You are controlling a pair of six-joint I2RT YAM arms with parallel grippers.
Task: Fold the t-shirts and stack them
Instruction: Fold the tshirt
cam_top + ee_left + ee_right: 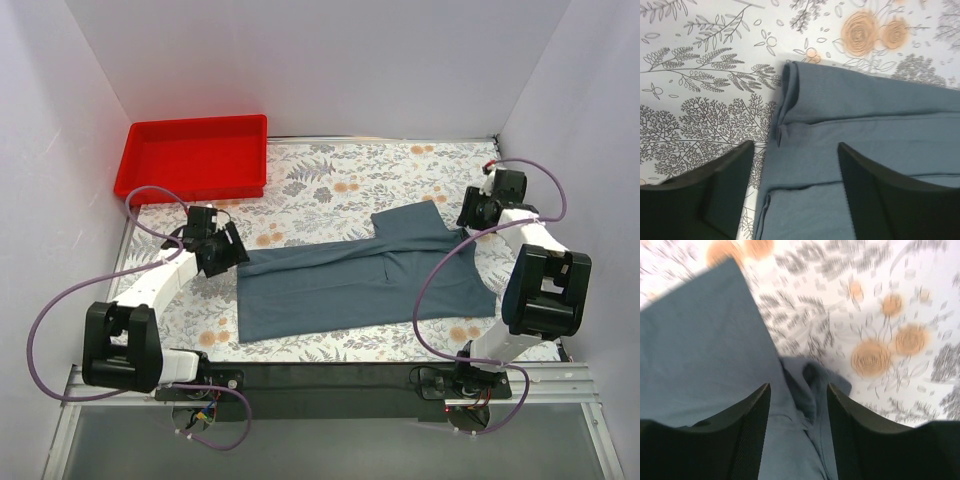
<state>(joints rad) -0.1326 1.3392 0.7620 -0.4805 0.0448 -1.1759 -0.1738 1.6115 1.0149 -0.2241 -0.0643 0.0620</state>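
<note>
While shirt [360, 275] is lying flat mid-frame, long axis running left to right, left gripper [232, 255] is hovering at its left end, right gripper [470, 215] at upper-right end; both gaping apart, clamping nothing.

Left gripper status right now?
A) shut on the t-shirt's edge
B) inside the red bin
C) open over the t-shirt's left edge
C: the left wrist view shows the left gripper with its fingers spread wide and the t-shirt edge lying flat between them, not pinched.
</note>
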